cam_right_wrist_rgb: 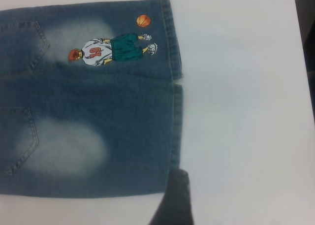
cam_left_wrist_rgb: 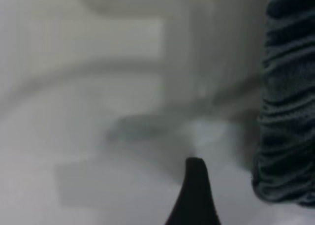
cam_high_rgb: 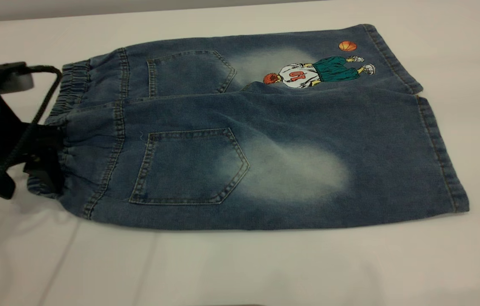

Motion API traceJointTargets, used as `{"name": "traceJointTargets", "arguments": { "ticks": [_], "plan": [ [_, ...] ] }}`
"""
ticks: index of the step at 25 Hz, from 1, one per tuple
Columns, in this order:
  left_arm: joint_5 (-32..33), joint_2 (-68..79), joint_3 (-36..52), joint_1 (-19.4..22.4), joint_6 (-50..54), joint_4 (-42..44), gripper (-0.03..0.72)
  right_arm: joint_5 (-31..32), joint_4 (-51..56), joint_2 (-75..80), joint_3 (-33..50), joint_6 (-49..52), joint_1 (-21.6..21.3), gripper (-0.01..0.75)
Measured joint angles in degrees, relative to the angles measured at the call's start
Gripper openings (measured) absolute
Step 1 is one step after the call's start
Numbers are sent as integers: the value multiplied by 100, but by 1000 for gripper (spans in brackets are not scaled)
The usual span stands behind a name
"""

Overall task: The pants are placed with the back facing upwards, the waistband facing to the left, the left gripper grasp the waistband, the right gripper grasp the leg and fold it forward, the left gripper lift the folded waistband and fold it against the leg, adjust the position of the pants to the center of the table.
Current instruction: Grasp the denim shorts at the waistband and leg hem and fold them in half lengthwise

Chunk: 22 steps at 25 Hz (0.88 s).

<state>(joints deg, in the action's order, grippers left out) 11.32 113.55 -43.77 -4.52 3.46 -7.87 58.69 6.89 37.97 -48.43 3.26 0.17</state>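
Blue denim pants [cam_high_rgb: 240, 136] lie flat on the white table [cam_high_rgb: 265, 263], back side up, 2 pockets showing. In the exterior view the waistband [cam_high_rgb: 68, 127] points to the view's left and both hems to the right. The plain leg [cam_high_rgb: 329, 170] with its whitish patch is the nearer one; the far leg carries the cartoon print [cam_high_rgb: 320, 70]. The near leg's inner edge slightly overlaps the far leg. The left gripper [cam_high_rgb: 46, 159], black with a braided cable [cam_high_rgb: 19, 140], sits at the near end of the waistband, touching the gathered fabric. Whether its jaws grip the band cannot be told from this view. The right gripper does not appear here.

In the left wrist view, 1 black fingertip [cam_left_wrist_rgb: 194, 195] of the left gripper is above the table, with the ruched waistband [cam_left_wrist_rgb: 288, 112] just beside it. The second finger is out of view, so the opening cannot be told.

In the right wrist view, the pants [cam_right_wrist_rgb: 98, 112] fill one side, hems toward the bare table [cam_right_wrist_rgb: 246, 112]. A dark fingertip [cam_right_wrist_rgb: 174, 200] of the right gripper lies near the plain leg's [cam_right_wrist_rgb: 98, 151] hem corner. Its opening cannot be told.
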Motion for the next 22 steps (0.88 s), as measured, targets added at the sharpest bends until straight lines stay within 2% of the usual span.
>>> {"name": "traceJointTargets", "arguments": {
  "ticks": [2, 4, 7, 9, 10, 14, 18, 22],
  "plan": [
    [-28, 60, -17, 0, 0, -67, 512, 0, 0, 0, 0, 0, 0, 588],
    [-41, 81, -17, 0, -2, -136, 458, 0, 0, 0, 0, 0, 0, 588],
    [-92, 86, -17, -43, -7, -261, 293, 0, 0, 0, 0, -52, 0, 588],
    [-153, 92, -68, -50, -7, -283, 137, 54, 0, 28, -13, -229, 0, 588],
    [-132, 113, -134, -50, -9, -283, 90, 67, 7, 66, -21, -362, 0, 588],
    [352, 174, -509, -50, -78, -220, 71, -3, 158, 634, -191, -986, 0, 588],
    [889, 153, -941, -50, -305, -176, 69, -389, 677, 1728, -275, -1913, 35, 588],
    [1232, 43, -1250, -50, -346, -157, 69, -486, 1087, 2928, -275, -2693, 405, 588]
  ]
}}
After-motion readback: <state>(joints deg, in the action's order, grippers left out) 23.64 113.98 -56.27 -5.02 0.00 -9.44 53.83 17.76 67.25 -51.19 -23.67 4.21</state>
